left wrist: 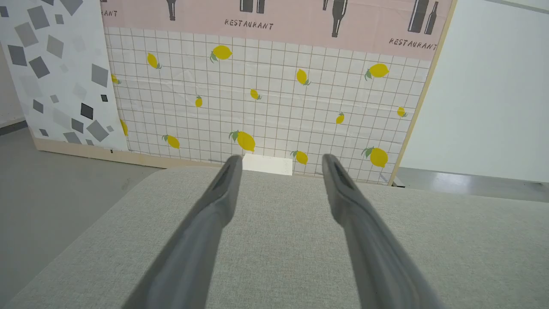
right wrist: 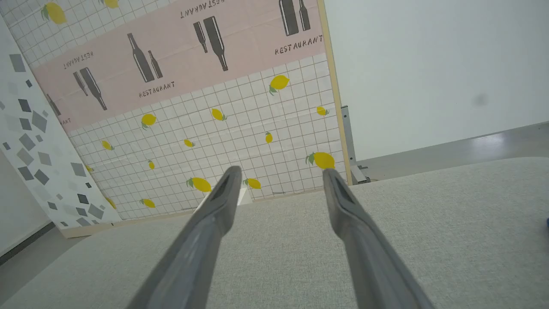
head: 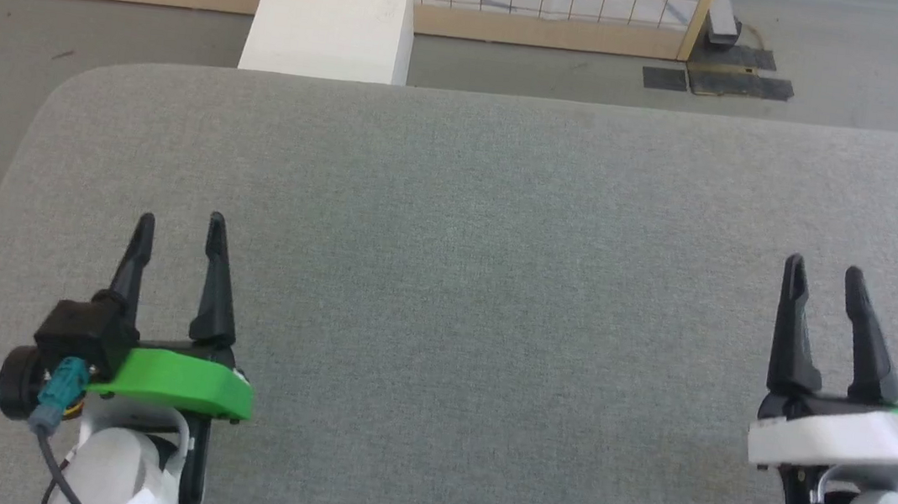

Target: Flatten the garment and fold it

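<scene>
Two hands hover low over the grey fabric desk, the left hand and the right hand well apart, each with its fingers fully spread and nothing between them. Where the garment lies relative to either hand cannot be told. Ahead of the left hand's fingertips, beyond the desk's far edge, a white box stands before a lemon-patterned panel whose pink band reads "RESTAURANT".
</scene>
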### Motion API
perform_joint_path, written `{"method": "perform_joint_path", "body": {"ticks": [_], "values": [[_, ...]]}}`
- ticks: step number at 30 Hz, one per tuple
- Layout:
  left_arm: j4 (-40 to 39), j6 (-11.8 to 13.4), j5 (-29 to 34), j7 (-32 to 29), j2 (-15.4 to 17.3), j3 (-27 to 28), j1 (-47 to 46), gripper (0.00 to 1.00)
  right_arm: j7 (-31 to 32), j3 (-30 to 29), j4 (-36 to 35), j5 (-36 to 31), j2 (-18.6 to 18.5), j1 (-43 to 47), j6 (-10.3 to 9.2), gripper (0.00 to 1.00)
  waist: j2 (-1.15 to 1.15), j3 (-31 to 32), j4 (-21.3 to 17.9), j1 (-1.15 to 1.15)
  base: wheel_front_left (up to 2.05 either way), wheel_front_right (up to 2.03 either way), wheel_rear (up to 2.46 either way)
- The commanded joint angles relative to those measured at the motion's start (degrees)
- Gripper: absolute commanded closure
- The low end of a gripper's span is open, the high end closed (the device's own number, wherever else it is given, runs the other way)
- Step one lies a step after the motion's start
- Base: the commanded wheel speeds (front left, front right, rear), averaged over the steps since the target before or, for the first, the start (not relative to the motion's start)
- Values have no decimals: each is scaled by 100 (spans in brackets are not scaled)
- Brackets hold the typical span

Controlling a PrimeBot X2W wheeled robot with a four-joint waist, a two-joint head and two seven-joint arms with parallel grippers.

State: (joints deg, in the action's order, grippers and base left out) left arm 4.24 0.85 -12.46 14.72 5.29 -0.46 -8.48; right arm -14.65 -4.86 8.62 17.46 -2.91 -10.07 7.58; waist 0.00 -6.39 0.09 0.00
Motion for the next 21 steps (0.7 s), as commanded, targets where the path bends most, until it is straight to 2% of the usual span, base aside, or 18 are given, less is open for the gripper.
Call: {"method": "perform_joint_path", "body": {"ticks": [1, 11, 21], "values": [[76, 49, 60, 22, -23, -26, 21, 0, -33, -8, -3, -38, 2, 127, -9, 0, 0, 37, 3, 0, 0, 0, 0], [518, 161, 120, 26, -98, -213, 312, 0, -34, 168, 105, -433, 2, 522, -9, 0, 0, 208, -9, 0, 0, 0, 0], [684, 157, 56, 27, -154, -333, 421, 0, -34, 199, 280, -438, 2, 732, -9, 0, 0, 339, 42, 0, 0, 0, 0]]}}
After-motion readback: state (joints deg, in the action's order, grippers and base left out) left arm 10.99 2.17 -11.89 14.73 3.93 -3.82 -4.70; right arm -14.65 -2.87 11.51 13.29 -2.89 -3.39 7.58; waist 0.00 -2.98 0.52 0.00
